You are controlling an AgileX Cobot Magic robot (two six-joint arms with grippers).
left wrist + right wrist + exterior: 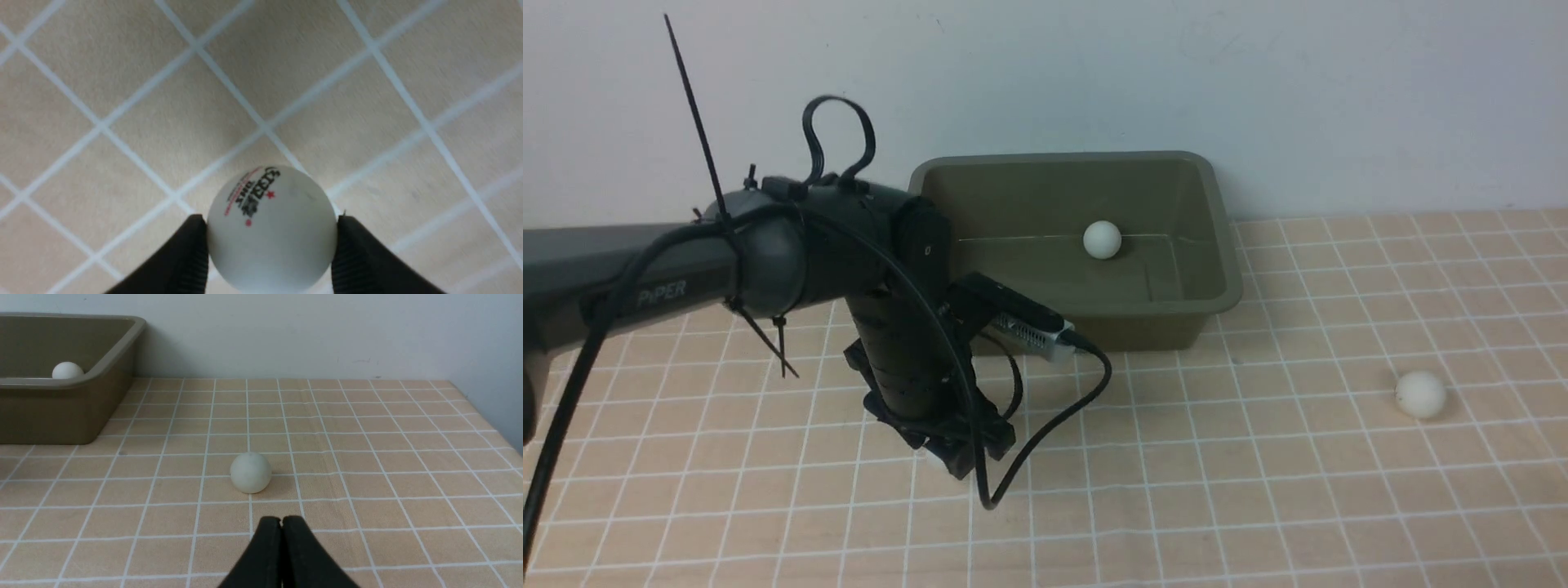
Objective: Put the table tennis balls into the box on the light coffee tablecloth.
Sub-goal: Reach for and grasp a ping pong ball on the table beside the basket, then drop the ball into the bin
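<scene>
**A:** L side first. What's held?

**B:** The left gripper (271,236) is pointed down at the tablecloth (1258,490). Its jaws are set against both sides of the printed ball (273,216), so a grip is judged made. Whether the ball is clear of the cloth can't be told.

**A:** Why held that way?

**B:** The ball is taken from above, prob. because it lay on flat cloth. It's pinched across its widest part, where a round thing is least likely to be squeezed out.

**A:** R side?

**B:** The right gripper (281,521) has its jaws pressed together w/ nothing btwn them. It's held well above the cloth and nearly level, well short of the loose ball (250,473), no contact. It's likely parked while the L arm works, or lined up for that ball next.

**A:** And the box?

**B:** The box (1013,196) is set at the far side against the wall (1258,82), open side up, just beyond the L arm. The boxed ball (1102,239) rests on its floor by the back wall, kept in by the sloping sides.

**A:** Count?

**B:**
- Balls seen: 3. One is in the L jaws, 1 is in the box and 1 is loose on the cloth, off the box's front R corner and apart from it.
- Box: 1.
- Cloth: 1.
- Grippers: 2.

More balls could be hidden behind the L arm, but none are shown.
</scene>
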